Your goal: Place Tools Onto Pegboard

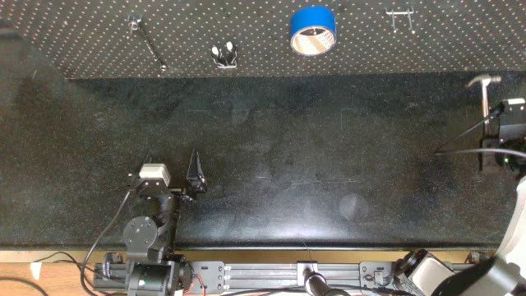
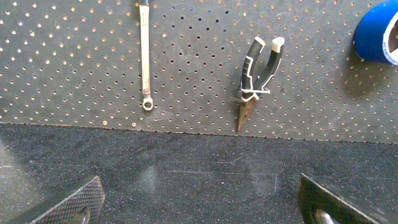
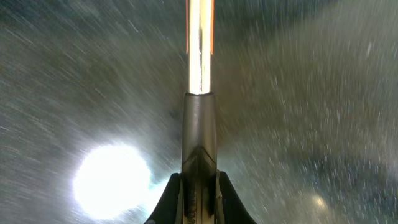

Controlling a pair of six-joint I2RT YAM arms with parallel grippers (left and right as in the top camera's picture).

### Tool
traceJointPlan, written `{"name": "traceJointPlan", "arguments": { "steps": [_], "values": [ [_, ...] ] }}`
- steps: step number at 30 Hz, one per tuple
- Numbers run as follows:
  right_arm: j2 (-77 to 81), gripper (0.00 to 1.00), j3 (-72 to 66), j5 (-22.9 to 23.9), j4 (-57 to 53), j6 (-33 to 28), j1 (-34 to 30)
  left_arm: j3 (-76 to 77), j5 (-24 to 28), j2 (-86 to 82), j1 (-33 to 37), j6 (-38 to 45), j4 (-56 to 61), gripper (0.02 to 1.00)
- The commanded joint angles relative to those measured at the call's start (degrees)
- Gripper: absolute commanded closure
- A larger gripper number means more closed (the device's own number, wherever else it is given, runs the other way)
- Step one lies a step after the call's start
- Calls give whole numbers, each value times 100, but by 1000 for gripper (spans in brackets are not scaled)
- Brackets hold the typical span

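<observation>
Right jaws grip the hammer at three o'clock; left jaws sit open. Best lifted level, head squarely over the empty hook at one o'clock.

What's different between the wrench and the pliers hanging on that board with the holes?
The wrench is one long, thin bar of bare metal; the pliers are shorter and thicker, with black and white grips. The wrench hangs with its ring end down; the pliers hang handles up, pointed nose down. Both hang on the pegboard, apart from each other.
</observation>
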Motion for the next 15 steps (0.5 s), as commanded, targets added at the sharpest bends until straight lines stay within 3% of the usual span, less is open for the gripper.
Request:
{"name": "traceJointPlan", "arguments": {
  "steps": [1,3,8,11,15],
  "values": [
    [-671,925,236,-907,33,863,1029,-13,37,-48,-28,55,-33,25],
    [-1067,925,275,-885,256,1178,1818,-13,39,-48,-28,55,-33,27],
    [-1344,923,516,-264,527,1550,2898,-13,37,-48,-28,55,-33,25],
    [-1322,921,616,-149,544,1609,3239,-13,37,-48,-28,55,-33,25],
    [-1158,925,614,0,654,1694,3241,-13,37,-48,-28,55,-33,25]
  ]
}}
